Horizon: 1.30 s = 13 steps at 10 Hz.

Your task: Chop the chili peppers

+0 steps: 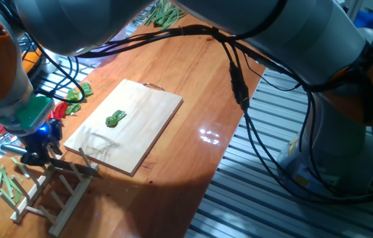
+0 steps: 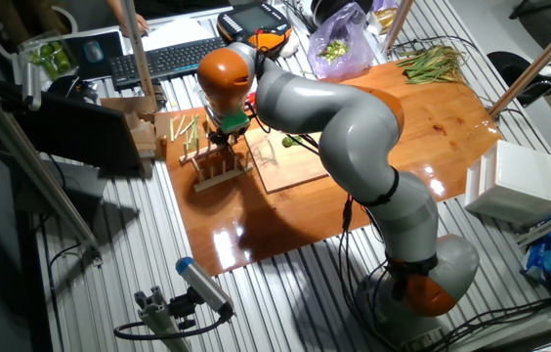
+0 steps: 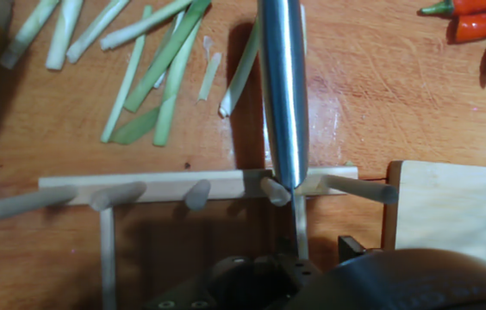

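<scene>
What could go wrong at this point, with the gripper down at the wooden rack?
The gripper holds a knife whose blade sits right against the pegs of the wooden rack; lifting it askew may snag a peg and drag or tip the rack. The green chili lies loose on the cutting board, so it might roll or slide under the first cut.

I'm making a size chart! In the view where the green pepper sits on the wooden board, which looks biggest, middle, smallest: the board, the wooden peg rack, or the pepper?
1. Cutting board, clearly biggest.
2. Wooden peg rack, smaller, though it sits nearer the camera and the picture's edge may cut some off.
3. Chili pepper, by far the smallest.
</scene>
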Available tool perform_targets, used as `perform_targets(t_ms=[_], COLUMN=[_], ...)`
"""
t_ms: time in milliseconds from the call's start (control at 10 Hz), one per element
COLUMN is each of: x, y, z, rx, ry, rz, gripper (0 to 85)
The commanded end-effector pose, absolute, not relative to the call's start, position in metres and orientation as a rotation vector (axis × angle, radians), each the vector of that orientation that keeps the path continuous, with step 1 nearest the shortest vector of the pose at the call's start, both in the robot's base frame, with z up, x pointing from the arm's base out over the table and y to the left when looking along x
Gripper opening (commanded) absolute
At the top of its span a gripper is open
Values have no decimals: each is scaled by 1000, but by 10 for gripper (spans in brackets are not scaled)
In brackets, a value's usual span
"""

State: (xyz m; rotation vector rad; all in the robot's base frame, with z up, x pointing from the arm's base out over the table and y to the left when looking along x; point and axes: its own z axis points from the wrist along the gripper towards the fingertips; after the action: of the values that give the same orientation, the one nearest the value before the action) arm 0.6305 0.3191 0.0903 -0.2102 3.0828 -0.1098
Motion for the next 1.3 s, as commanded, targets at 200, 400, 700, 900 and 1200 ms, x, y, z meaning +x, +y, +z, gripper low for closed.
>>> perform_targets(t_ms=[200,400,700,900,1200], x=[631,631,632,630,621], y=[317,316,315,312,309], z=[88,87,89,101,146], rx=[-233,-248,-240,-220,-132], ry=[3086,3095,3106,3108,3114], rz=[-105,-95,-41,9,68], gripper=[170,0,0,0,0])
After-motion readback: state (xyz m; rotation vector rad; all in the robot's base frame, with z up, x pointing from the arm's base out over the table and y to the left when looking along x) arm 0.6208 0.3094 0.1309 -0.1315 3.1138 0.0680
